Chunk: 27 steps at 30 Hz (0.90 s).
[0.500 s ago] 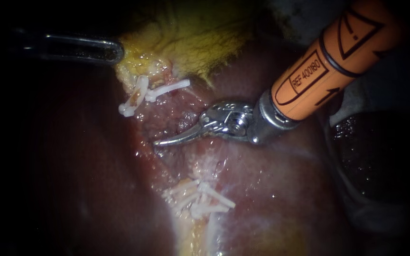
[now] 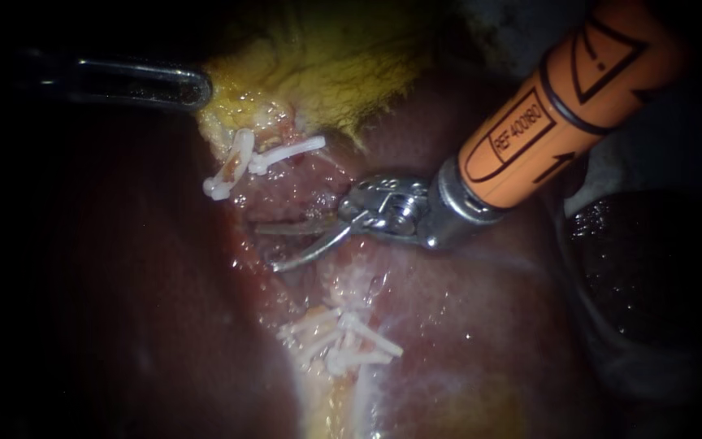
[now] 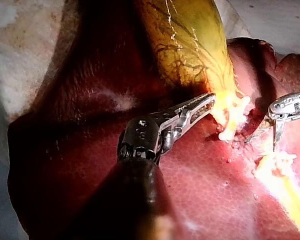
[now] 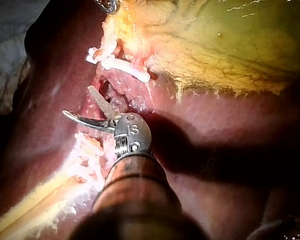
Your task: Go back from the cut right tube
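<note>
Blades of the right instrument (image 2: pixel 266 248) gape just above the lower clips (image 2: pixel 339 337). The left instrument (image 2: pixel 195 88) pinches the gallbladder (image 2: pixel 327 73) (yellow, veined) beside the white-clipped cut tube (image 2: pixel 231 167).

I see a pale, stained sheet (image 3: pixel 20 45) beneath it all (bluish-grey in the shade); darkness rings my lit field.

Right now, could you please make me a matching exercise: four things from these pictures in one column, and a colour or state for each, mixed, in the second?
Column one:
1. right instrument
2. gallbladder
3. clips
4. liver

Column two:
a. dark red
b. white
c. jaws open
d. yellow-green

Pairs: 1-c, 2-d, 3-b, 4-a
</note>
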### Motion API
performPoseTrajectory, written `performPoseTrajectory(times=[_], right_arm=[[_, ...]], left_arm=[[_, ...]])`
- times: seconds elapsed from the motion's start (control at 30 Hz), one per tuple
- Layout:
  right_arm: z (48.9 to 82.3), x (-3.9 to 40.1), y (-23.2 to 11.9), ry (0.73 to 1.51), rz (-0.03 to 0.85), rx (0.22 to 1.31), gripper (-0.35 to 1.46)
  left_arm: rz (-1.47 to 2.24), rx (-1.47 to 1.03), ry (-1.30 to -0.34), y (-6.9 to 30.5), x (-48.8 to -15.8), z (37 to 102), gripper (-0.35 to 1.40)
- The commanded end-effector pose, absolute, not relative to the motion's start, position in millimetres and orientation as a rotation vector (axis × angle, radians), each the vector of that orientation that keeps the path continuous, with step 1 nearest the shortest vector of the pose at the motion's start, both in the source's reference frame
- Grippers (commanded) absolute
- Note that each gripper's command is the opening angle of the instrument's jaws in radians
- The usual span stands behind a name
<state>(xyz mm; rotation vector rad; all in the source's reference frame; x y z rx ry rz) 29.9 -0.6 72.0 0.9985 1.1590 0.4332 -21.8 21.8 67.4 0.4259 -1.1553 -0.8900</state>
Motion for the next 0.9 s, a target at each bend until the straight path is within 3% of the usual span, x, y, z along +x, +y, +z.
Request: performPoseTrajectory(times=[0.03,0.43,0.57,0.67,0.9], right_arm=[[71.9,29.8,-0.8,1.160,0.444,0.987,1.26],[71.6,29.6,-1.7,1.160,0.467,0.965,1.28],[70.5,28.7,-2.8,1.209,0.512,0.718,1.43],[69.5,27.7,-3.7,1.217,0.522,0.539,1.43],[67.6,23.4,-5.0,1.205,0.448,0.320,1.43]], left_arm=[[-0.890,0.426,-1.156,21.8,-21.7,67.3,-0.35],[-0.890,0.426,-1.156,21.8,-21.7,67.3,-0.35],[-0.889,0.427,-1.156,21.8,-21.6,67.3,-0.35],[-0.889,0.427,-1.156,21.8,-21.6,67.4,-0.35],[-0.889,0.426,-1.156,21.9,-21.6,67.4,-0.35]])
